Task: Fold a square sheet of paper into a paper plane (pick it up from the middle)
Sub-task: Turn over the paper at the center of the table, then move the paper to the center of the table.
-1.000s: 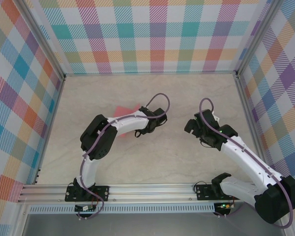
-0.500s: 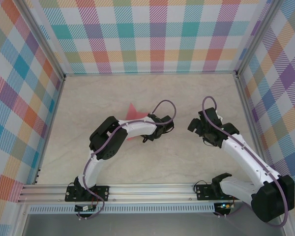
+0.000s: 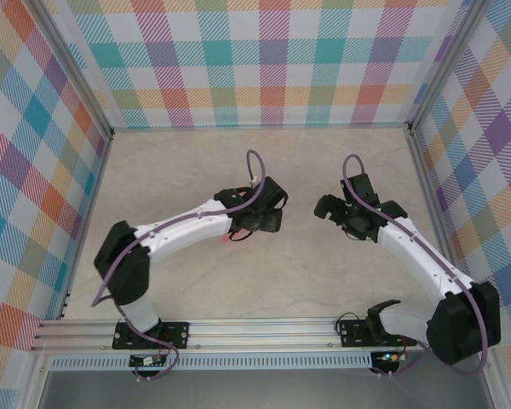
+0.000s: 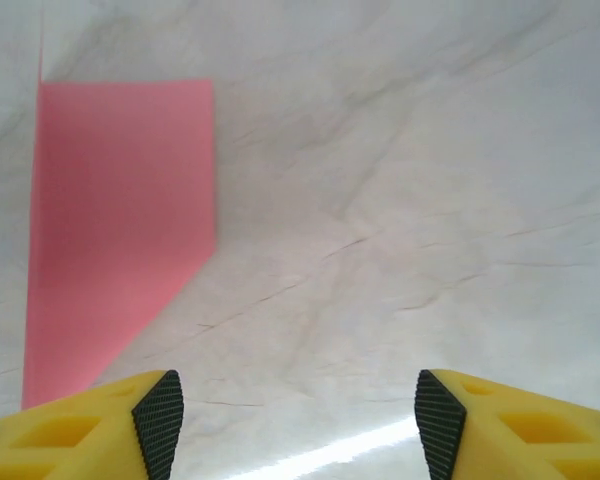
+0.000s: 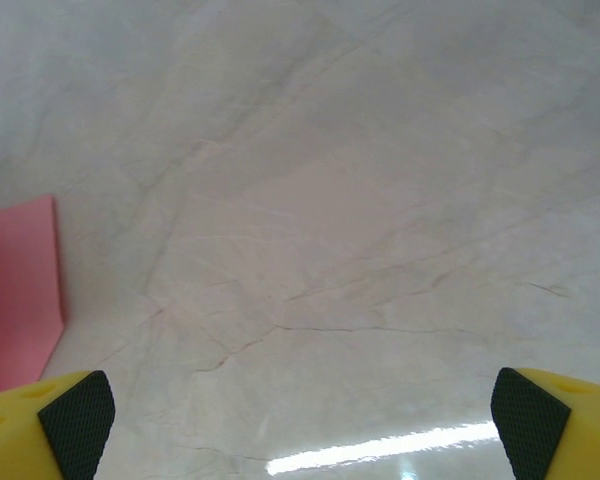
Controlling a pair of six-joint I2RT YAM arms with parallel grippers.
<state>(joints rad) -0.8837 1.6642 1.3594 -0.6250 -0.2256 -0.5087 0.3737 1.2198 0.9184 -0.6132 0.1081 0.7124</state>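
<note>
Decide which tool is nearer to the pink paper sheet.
Left. The left tool hangs just beside the pink paper sheet; the right tool stands farther off across the table.

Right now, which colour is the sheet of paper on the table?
The paper is plain salmon pink, with no pattern; the left wrist view shows it best.

Matt pink paper (image 4: pixel 120 230); glossy, seemingly marbled table (image 4: pixel 400 200).
</note>
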